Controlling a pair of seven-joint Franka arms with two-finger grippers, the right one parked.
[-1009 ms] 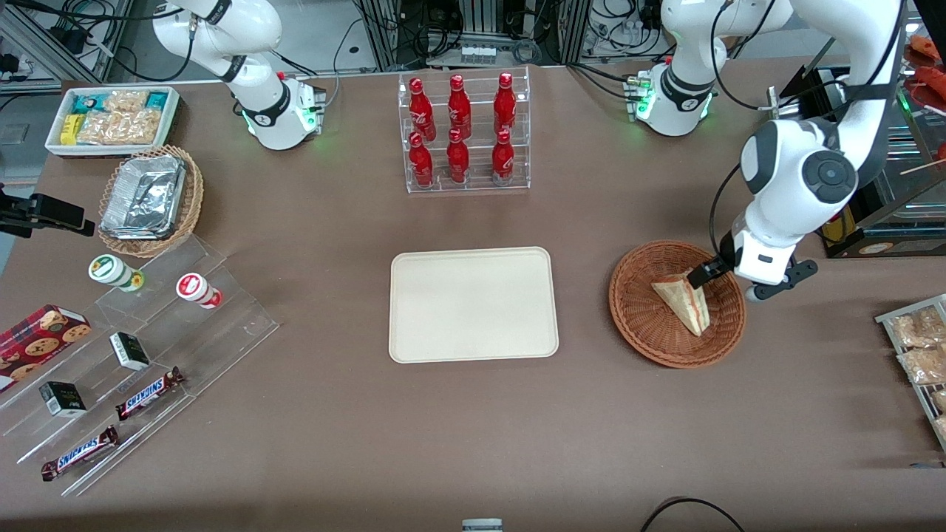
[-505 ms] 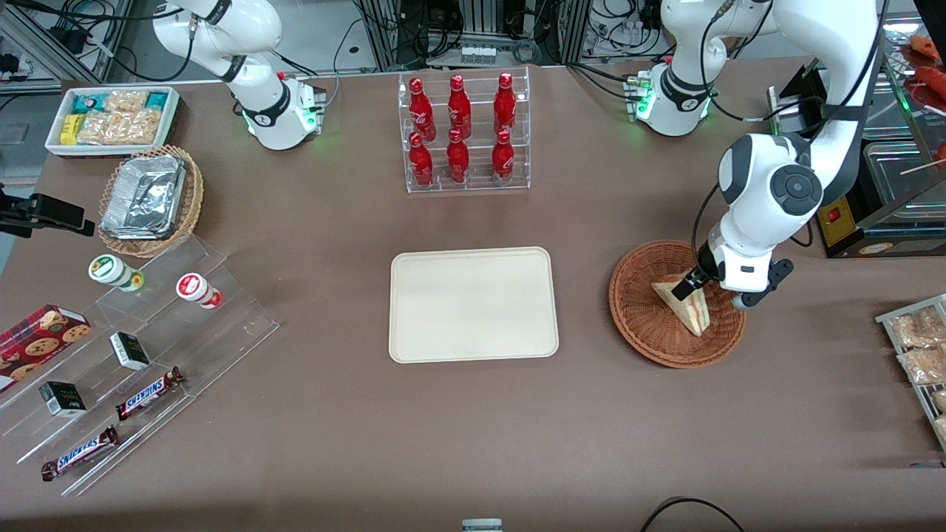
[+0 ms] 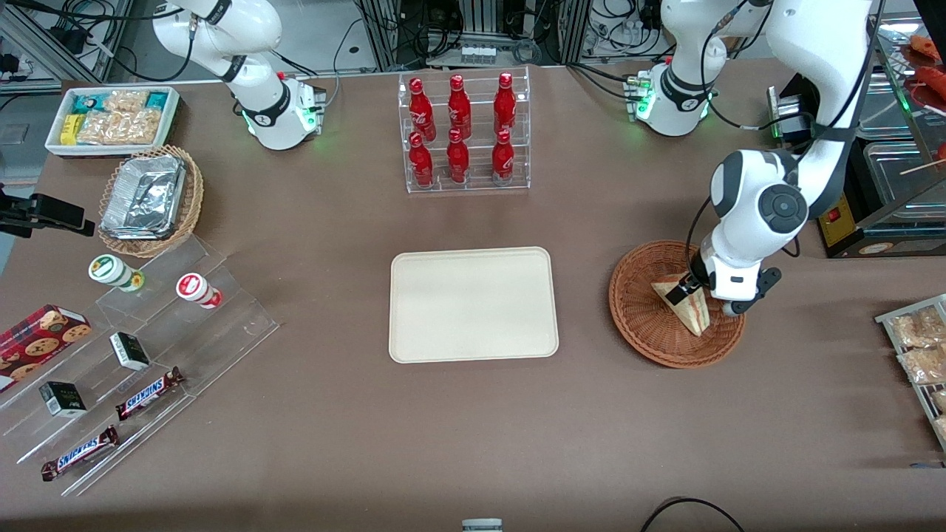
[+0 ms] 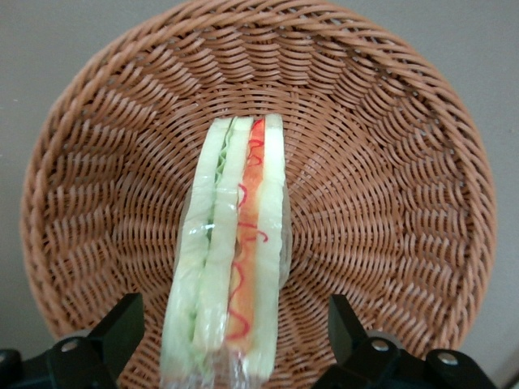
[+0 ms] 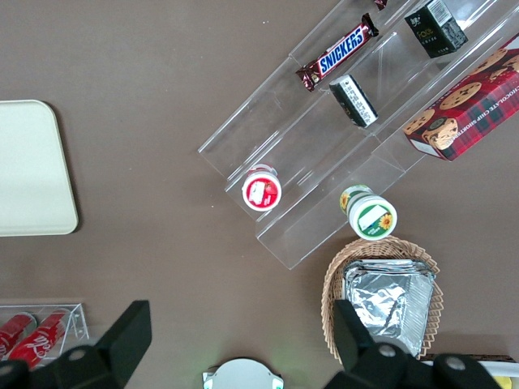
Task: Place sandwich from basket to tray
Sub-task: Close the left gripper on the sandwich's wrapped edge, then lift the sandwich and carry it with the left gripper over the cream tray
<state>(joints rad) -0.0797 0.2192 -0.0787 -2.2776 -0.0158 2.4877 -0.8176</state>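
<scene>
The sandwich (image 3: 687, 307) is a wrapped pale wedge with red, orange and green filling, lying in the reddish-brown wicker basket (image 3: 643, 325) toward the working arm's end of the table. My gripper (image 3: 684, 290) hangs low over the basket, right at the sandwich. In the left wrist view the sandwich (image 4: 231, 267) stands on edge between the two open fingers (image 4: 122, 324), with a gap on each side, inside the basket (image 4: 389, 162). The gripper (image 4: 231, 340) is open and holds nothing. The cream-beige tray (image 3: 473, 304) lies bare at the table's middle, beside the basket.
A clear rack of red bottles (image 3: 462, 133) stands farther from the front camera than the tray. Snack packets on a rack (image 3: 916, 347) lie at the working arm's table end. A tan basket of foil trays (image 3: 148, 199), a white snack bin (image 3: 114, 118) and acrylic steps (image 3: 133, 355) lie toward the parked arm's end.
My gripper has come down and shifted only slightly sideways, staying over the sandwich. The sandwich and basket have not moved.
</scene>
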